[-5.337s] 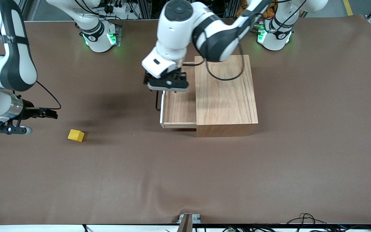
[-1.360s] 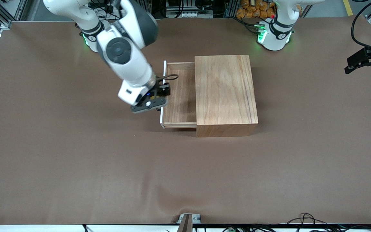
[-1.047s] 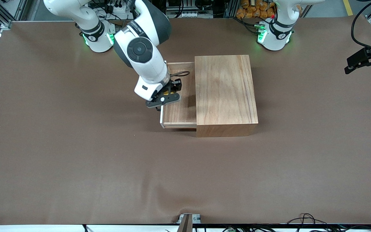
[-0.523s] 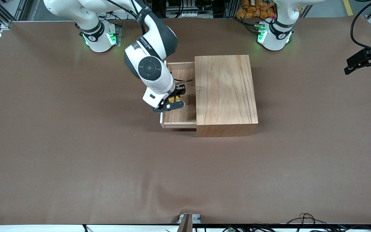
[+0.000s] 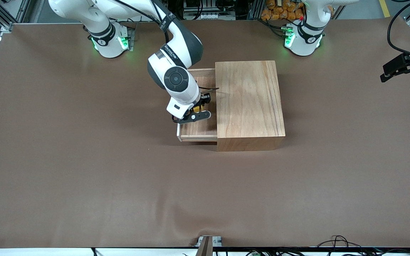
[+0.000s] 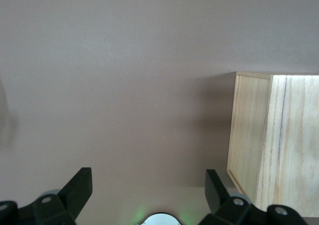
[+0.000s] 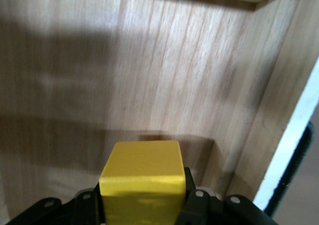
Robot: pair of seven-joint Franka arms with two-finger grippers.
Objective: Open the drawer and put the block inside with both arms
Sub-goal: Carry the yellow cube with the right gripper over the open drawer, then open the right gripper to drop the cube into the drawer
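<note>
The drawer (image 5: pixel 198 130) stands pulled out of the wooden box (image 5: pixel 249 103) toward the right arm's end of the table. My right gripper (image 5: pixel 195 111) hangs over the drawer's tray, shut on the yellow block (image 5: pixel 198 105). In the right wrist view the block (image 7: pixel 142 177) sits between the fingers (image 7: pixel 199 205), just above the drawer floor (image 7: pixel 149 70), close to the white-edged front panel (image 7: pixel 294 145) and the black handle (image 7: pixel 295 177). My left gripper (image 5: pixel 404 67) waits at the left arm's end of the table; its fingers (image 6: pixel 79 190) stand wide apart, nothing between them.
The box (image 6: pixel 279 150) shows in the left wrist view, with a green-lit base (image 6: pixel 159 219) below the gripper. Brown cloth (image 5: pixel 119 185) covers the whole table. A small fixture (image 5: pixel 208 242) sits at the table's near edge.
The right arm has carried the block from above the drawer's front panel farther in over the tray, toward the box, and lower. The left arm has moved up and away from the drawer.
</note>
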